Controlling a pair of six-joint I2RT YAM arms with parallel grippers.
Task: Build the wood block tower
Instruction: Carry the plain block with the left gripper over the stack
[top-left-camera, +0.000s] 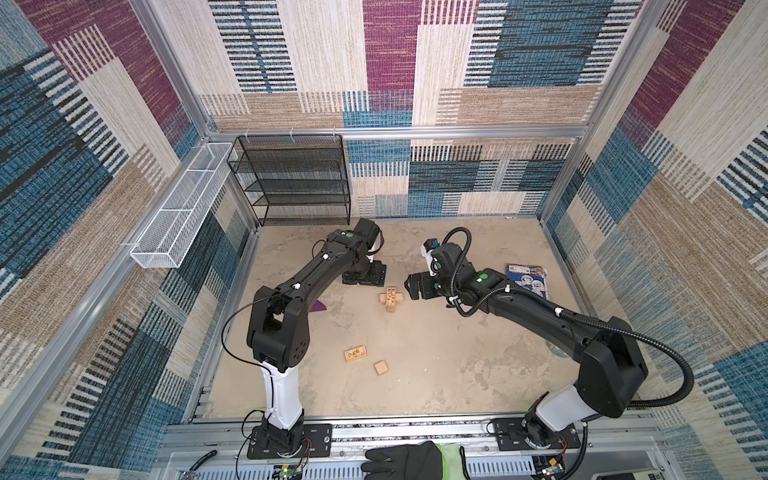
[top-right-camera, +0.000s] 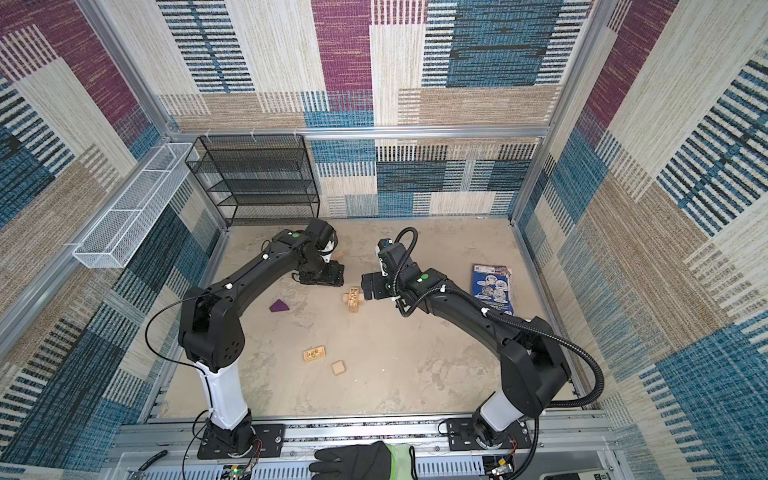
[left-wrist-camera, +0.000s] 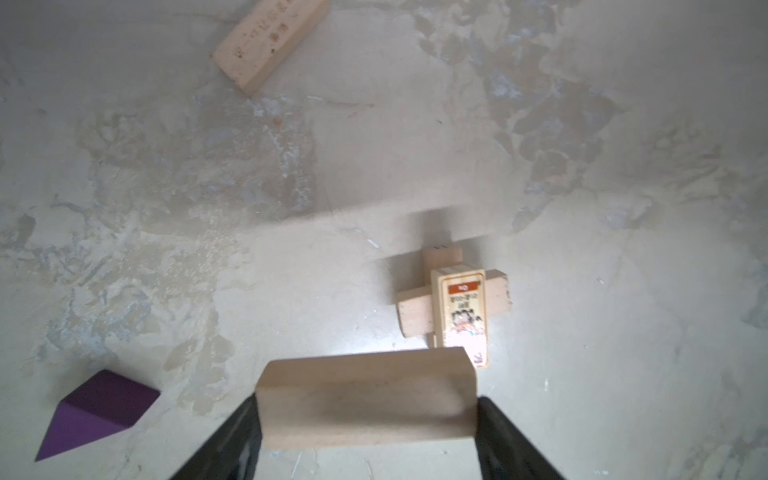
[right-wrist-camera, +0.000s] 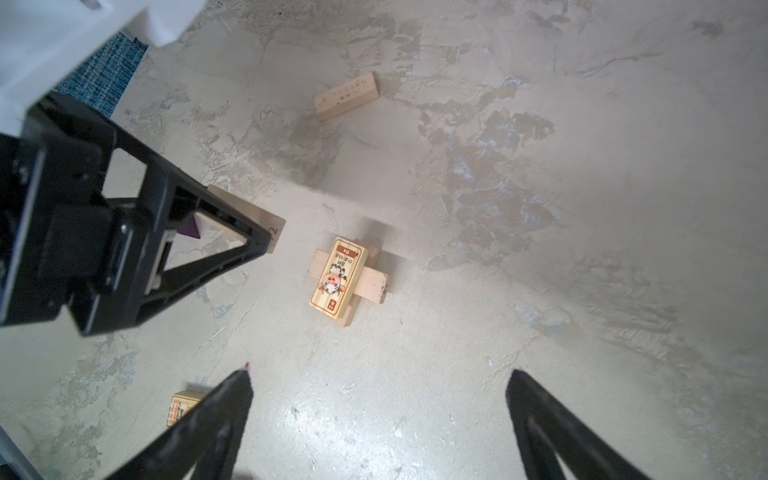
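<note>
The tower (top-left-camera: 390, 300) (top-right-camera: 353, 298) stands mid-floor: three wood blocks laid crosswise, the top one printed (left-wrist-camera: 461, 311) (right-wrist-camera: 337, 277). My left gripper (left-wrist-camera: 365, 401) (top-left-camera: 365, 275) is shut on a plain wood block (left-wrist-camera: 365, 384) held by its ends, hanging above the floor left of the tower. My right gripper (right-wrist-camera: 381, 370) (top-right-camera: 369, 286) is open and holds nothing, just right of the tower. The purple wedge (top-right-camera: 279, 306) (left-wrist-camera: 97, 411) lies left of the tower. Loose on the floor are a printed block (top-left-camera: 354, 354), a cube (top-left-camera: 381, 368) and a plain brick (right-wrist-camera: 347, 96).
A blue booklet (top-left-camera: 527, 280) lies at the right wall. A black mesh shelf (top-left-camera: 295, 178) stands at the back left, with a white wire basket (top-left-camera: 178, 212) on the left wall. An empty glove (top-left-camera: 411, 461) rests at the front rail.
</note>
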